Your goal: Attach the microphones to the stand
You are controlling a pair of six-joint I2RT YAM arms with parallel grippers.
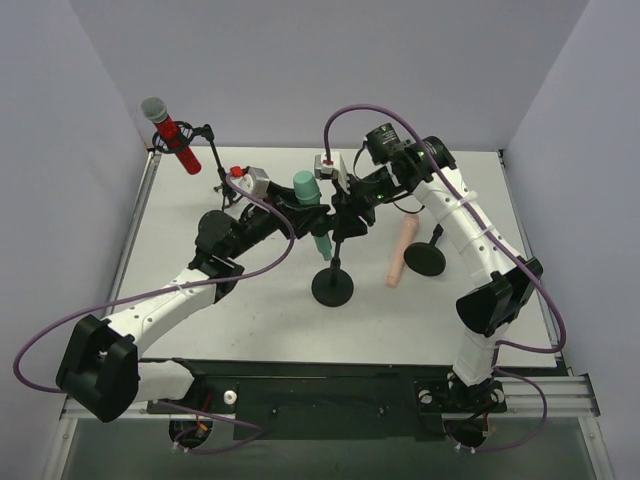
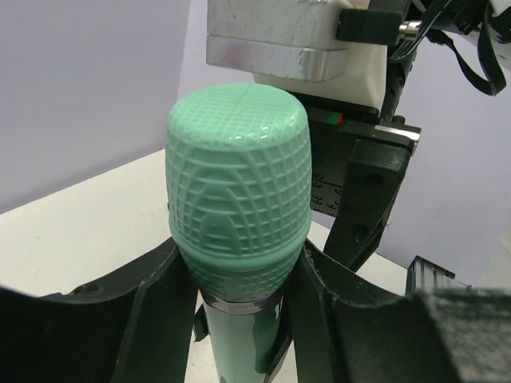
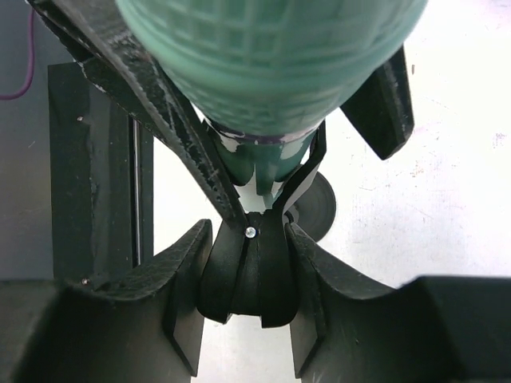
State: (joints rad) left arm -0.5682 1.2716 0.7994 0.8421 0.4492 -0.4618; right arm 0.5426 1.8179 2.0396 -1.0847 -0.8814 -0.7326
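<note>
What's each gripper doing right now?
Left gripper: closed on the mint-green microphone.
Right gripper: letting go of the stand's black clip.

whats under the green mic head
A metal ring, then the handle of the mint-green microphone, gripped by the left claw. Below, the right claw is letting go of the black stand clip. Whether the handle is seated in the clip is covered by the claws.

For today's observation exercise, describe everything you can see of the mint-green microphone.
The mint-green microphone looks plastic: a domed head moulded with a grid pattern, a thin dark ring, a green handle. It stands head up. The left tool grips it below the head; its handle sits between the prongs of a black clip being released by the right tool.
</note>
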